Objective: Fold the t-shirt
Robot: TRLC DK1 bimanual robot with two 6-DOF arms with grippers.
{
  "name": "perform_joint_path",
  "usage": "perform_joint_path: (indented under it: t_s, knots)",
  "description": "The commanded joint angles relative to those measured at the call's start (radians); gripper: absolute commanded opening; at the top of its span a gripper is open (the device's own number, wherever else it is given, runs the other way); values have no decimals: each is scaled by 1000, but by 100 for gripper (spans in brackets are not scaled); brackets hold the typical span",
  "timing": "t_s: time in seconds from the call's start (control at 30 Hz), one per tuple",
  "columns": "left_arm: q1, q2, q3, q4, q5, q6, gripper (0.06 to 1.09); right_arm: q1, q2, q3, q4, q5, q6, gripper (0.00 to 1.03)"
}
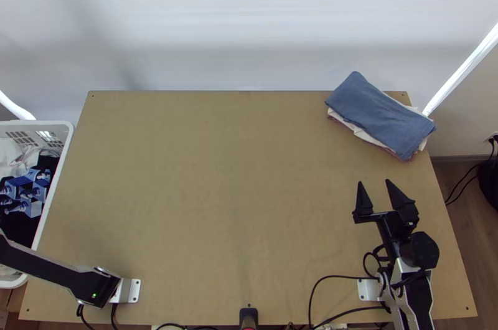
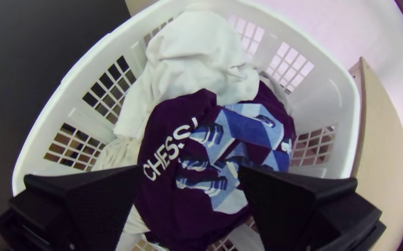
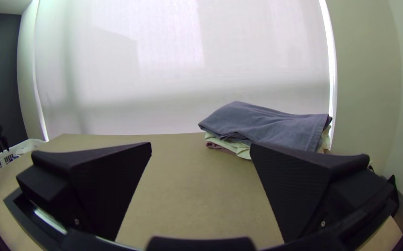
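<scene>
From where I stand, the left gripper (image 2: 192, 172) is over the laundry basket (image 1: 43, 122), its two black fingers parted with nothing pinched between them. Right under it lies the dark t-shirt (image 2: 183, 209), bunched inside the basket, its blue chess-piece print and white lettering facing up. I can't tell whether the fingertips touch the cloth. Against the shirt is a crumpled white cloth (image 2: 197, 56), with a beige cloth (image 2: 117, 153) beside it. The basket itself is white plastic with grid-like openings, and it sits just beside the table's left edge, with the left arm (image 1: 50, 268) stretched out that way.

Over on the other side, the right gripper (image 1: 375, 182) has its fingers spread too, gripping nothing, above the right part of the wooden table (image 1: 230, 187). Past its tips, at the far right corner, there's a stack of folded cloths: a blue-grey one (image 1: 380, 112) on top, cream and dusky pink layers peeking out underneath. Beyond the table hangs a pale blind (image 3: 164, 69), and black cables (image 1: 336, 277) trail along the near edge.
</scene>
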Motion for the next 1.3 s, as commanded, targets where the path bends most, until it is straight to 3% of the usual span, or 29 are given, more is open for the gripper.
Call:
perform_joint_path:
  t_s: [0.0, 0.13, 0.3, 0.33, 0.37, 0.4, 0.43, 0.97, 1.27]
  knots:
    - [3, 92, 79, 20, -3, 63, 104, -2, -1, -7, -14, 6, 1, 99]
    - [1, 197, 156, 20, -5, 77, 104, -2, -1, -7, -14, 6, 1, 99]
    - [-5, 286, 194, 5, -76, 117, 100, -2, -1, -7, -14, 4, 1, 99]
    - [-5, 286, 194, 5, -77, 117, 88, -2, -1, -7, -14, 4, 1, 99]
    - [-5, 276, 191, 8, -77, 109, 68, -2, -1, -7, -14, 4, 1, 99]
    - [-2, 250, 183, 12, -50, 108, 34, -2, -1, -7, -14, 6, 1, 99]
    - [1, 224, 182, 14, 27, 103, 8, -2, -1, -7, -14, 6, 1, 99]
    - [-12, -351, 194, -18, 179, -164, 9, -2, -1, -7, -14, 4, 1, 99]
    - [-126, -670, 182, -12, 207, -265, 9, -2, -1, -7, -14, 4, 1, 99]
